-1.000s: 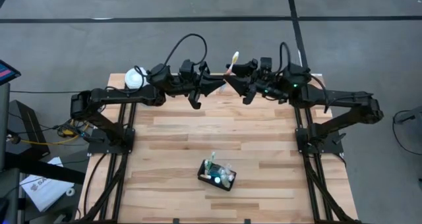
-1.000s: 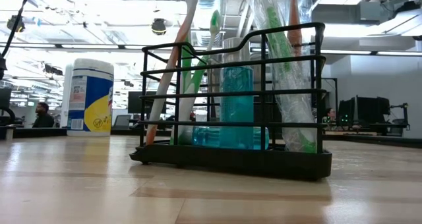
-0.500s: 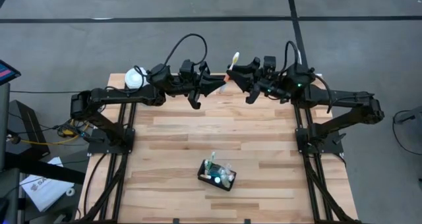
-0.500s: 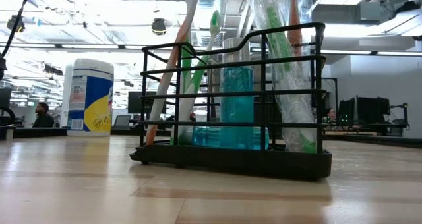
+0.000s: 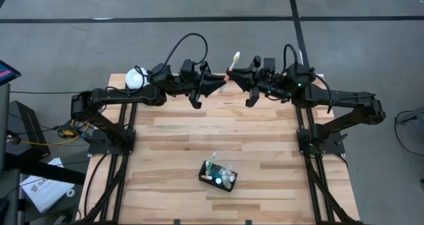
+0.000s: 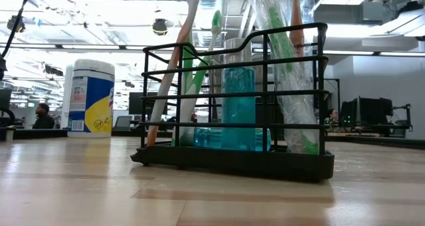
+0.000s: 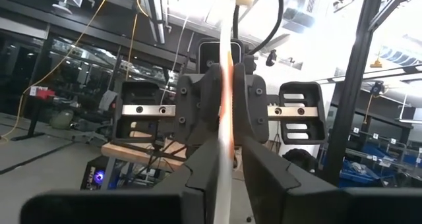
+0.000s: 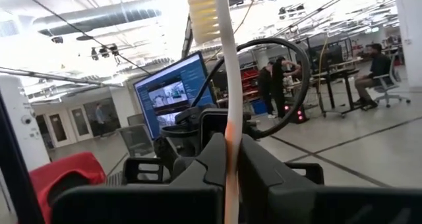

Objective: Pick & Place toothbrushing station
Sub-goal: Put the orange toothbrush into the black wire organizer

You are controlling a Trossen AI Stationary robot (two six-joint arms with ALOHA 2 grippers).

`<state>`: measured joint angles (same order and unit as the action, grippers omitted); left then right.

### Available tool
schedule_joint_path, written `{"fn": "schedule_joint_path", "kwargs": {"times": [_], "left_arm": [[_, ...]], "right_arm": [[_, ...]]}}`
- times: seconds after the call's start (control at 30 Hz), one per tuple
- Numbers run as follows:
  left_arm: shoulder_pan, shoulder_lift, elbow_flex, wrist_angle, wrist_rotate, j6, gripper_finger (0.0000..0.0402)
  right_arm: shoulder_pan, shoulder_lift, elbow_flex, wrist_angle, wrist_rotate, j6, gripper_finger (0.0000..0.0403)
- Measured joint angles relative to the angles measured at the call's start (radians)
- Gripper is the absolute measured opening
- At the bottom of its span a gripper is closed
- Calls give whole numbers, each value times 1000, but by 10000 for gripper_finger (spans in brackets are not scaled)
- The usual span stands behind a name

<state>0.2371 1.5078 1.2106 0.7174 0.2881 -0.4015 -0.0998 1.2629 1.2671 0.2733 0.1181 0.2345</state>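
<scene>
High view: both grippers, left (image 5: 217, 86) and right (image 5: 238, 79), pinch one toothbrush (image 5: 231, 65) between closed fingers; the right has just closed. The toothbrushing station (image 5: 218, 175) remains unmoved on the counter (image 5: 172, 139).

- The table (image 5: 265, 139) is made of wooden planks in mixed light tones, with a smooth, faintly sheened finish seen in the low view.
- The toothbrushing station (image 6: 236, 100) is built of thin black wire with a matt coating and a solid black base.
- A translucent blue plastic bottle (image 6: 244, 106) and glossy clear plastic wrapping (image 6: 292, 66) are held within it.
- The toothbrush (image 8: 231, 105) is of smooth white and orange plastic.
- The canister (image 6: 89, 96) is wrapped in a glossy printed label.
- The floor (image 5: 99, 33) is a dull grey.
</scene>
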Motion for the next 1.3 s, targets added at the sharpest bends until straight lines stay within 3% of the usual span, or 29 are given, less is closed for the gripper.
{"fn": "schedule_joint_path", "kwargs": {"times": [0.17,0.4,0.63,0.83,1.07,1.3], "left_arm": [[0,0,0,0,9,0,67],[24,-63,3,2,24,1,69],[154,-144,2,-198,47,23,77],[255,-146,2,-321,158,3,116],[259,-146,2,-342,184,-5,175],[260,-146,2,-333,228,-86,198]], "right_arm": [[0,-2,0,-13,-16,-10,9],[-29,-63,0,-208,-9,-25,9],[-47,-85,0,-316,-18,-24,9],[-45,-22,0,-299,-69,18,9],[-49,40,0,-267,-70,28,9],[-71,101,13,-258,-96,29,9]]}}
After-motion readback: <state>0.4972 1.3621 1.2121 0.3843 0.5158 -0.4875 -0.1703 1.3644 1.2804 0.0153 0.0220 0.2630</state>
